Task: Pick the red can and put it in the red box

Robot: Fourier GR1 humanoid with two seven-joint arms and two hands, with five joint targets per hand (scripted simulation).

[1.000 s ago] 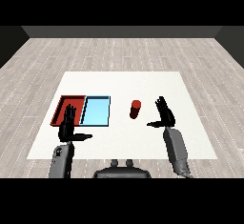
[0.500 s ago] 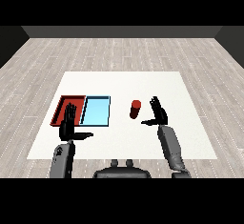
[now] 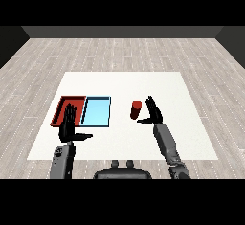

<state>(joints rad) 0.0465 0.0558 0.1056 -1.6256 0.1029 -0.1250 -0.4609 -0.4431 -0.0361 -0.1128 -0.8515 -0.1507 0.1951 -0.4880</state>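
The red can (image 3: pixel 136 109) stands upright on the white table (image 3: pixel 124 85), right of the two trays. My right hand (image 3: pixel 153 112) is just to the can's right, fingers straight and thumb stretched toward the can's base, with a small gap between them. The red tray (image 3: pixel 62 107) lies at the left with the light blue tray (image 3: pixel 96 111) touching its right side. My left hand (image 3: pixel 69 125) hovers over the red tray's near edge, fingers straight up and thumb out, holding nothing.
Both grey forearms come in from the lower corners, the right one (image 3: pixel 166 145) slanting toward the can. A grey plank floor (image 3: pixel 124 51) surrounds the table.
My right hand has moved left toward the red can, closing most of the gap. The left hand and the can have stayed where they were.
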